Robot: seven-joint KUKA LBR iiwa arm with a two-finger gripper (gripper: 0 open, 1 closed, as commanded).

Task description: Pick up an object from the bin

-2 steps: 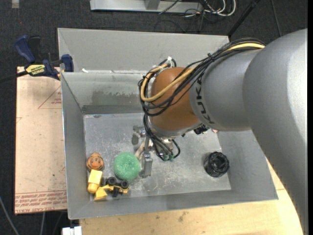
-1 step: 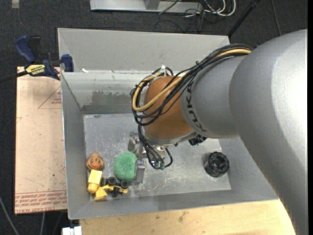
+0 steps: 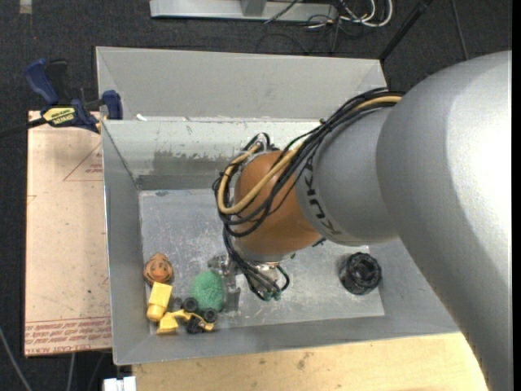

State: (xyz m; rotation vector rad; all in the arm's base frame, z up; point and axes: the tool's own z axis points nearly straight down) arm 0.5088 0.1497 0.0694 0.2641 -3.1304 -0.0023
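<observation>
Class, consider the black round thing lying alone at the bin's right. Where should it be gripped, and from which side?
Probably across its outer rim, from straight above: the black round thing lies flat and apart on the bin floor, bare metal all round, so opposite edges are free.

Count of loose things in the one grey bin [image 3: 122, 218]: six in all, as far as can be made out.

There is one green fuzzy lump [image 3: 207, 288], one black round knobbly piece [image 3: 360, 273] and one small brown head-shaped toy [image 3: 159, 267]. The yellow blocks [image 3: 159, 298] number two, one above the other. One yellow wheeled toy [image 3: 195, 322] lies beside them; its small black wheels are too crowded together to count with any certainty.
</observation>
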